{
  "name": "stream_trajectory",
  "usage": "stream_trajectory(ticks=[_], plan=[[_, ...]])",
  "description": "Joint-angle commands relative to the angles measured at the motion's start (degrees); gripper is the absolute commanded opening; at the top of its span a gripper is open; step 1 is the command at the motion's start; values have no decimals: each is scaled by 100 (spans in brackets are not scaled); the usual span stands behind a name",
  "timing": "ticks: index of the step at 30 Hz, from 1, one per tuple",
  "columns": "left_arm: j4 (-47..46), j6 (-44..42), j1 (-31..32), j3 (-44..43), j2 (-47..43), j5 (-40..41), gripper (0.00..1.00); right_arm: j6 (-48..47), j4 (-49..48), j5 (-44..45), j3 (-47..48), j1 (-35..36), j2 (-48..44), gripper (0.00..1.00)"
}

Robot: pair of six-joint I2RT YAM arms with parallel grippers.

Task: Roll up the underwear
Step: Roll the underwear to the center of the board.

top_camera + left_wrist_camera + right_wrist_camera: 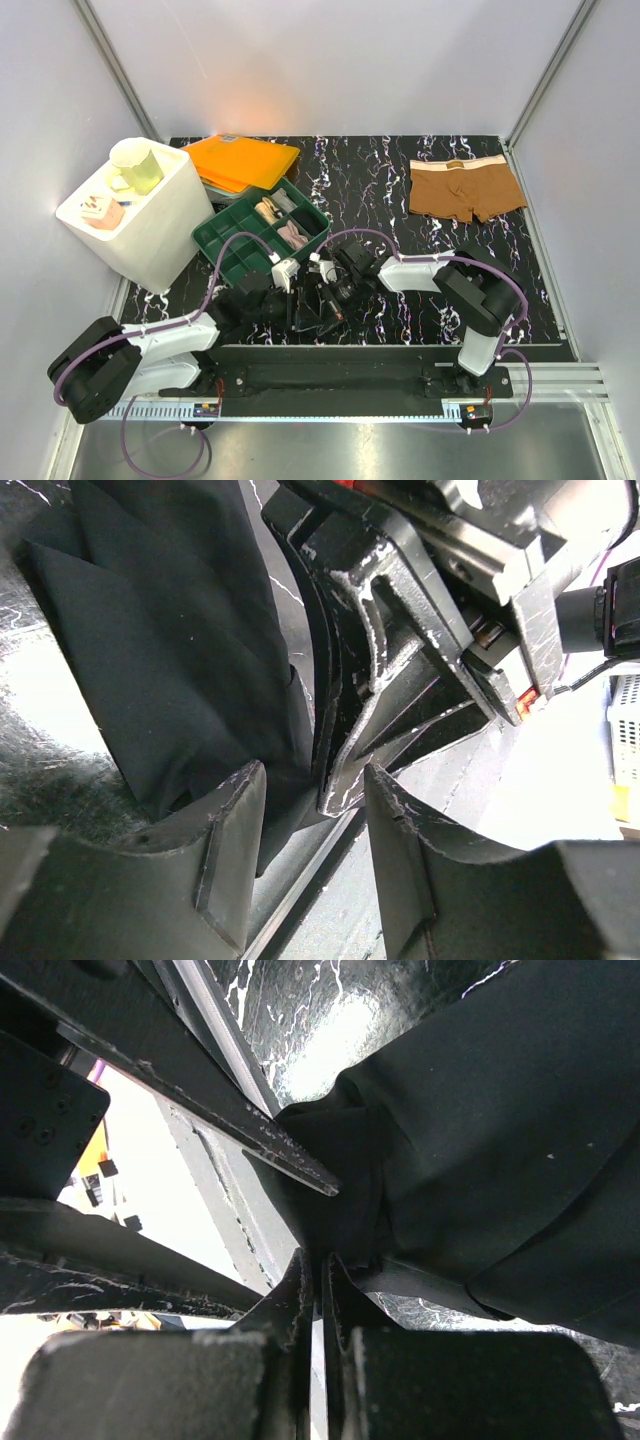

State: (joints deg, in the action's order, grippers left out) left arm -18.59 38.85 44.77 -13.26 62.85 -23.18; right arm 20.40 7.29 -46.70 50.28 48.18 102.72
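R gripper [322,1272] clamped on edge of black briefs [490,1130]; L gripper [312,780] spread, just beside them.

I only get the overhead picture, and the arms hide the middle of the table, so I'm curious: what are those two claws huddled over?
Observer: Black underwear, lying in loose folds; the right wrist camera shows it up close.
Visitor: Is either claw holding it?
Observer: The right gripper is shut and seems to pinch a bunched edge.
Visitor: And the other one?
Observer: The left gripper is open, with the fabric beside one finger, not clamped.
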Motion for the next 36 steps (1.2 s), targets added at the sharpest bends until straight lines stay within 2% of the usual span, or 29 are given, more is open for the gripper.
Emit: stream_trajectory(ticks=[1, 18, 31, 35, 36], plan=[[-277, -167, 49, 51, 61, 120, 47, -107, -61, -190, 113, -63, 3, 0], [4, -396, 58, 183, -1, 314, 46, -98, -78, -296, 122, -178, -6, 0], [110, -413, 58, 236, 25, 340, 34, -177, -96, -322, 157, -336, 222, 0], [232, -431, 58, 192, 131, 428, 22, -186, -114, -323, 166, -389, 249, 0], [311, -431, 58, 131, 218, 480, 13, -186, -105, -305, 166, -406, 240, 0]])
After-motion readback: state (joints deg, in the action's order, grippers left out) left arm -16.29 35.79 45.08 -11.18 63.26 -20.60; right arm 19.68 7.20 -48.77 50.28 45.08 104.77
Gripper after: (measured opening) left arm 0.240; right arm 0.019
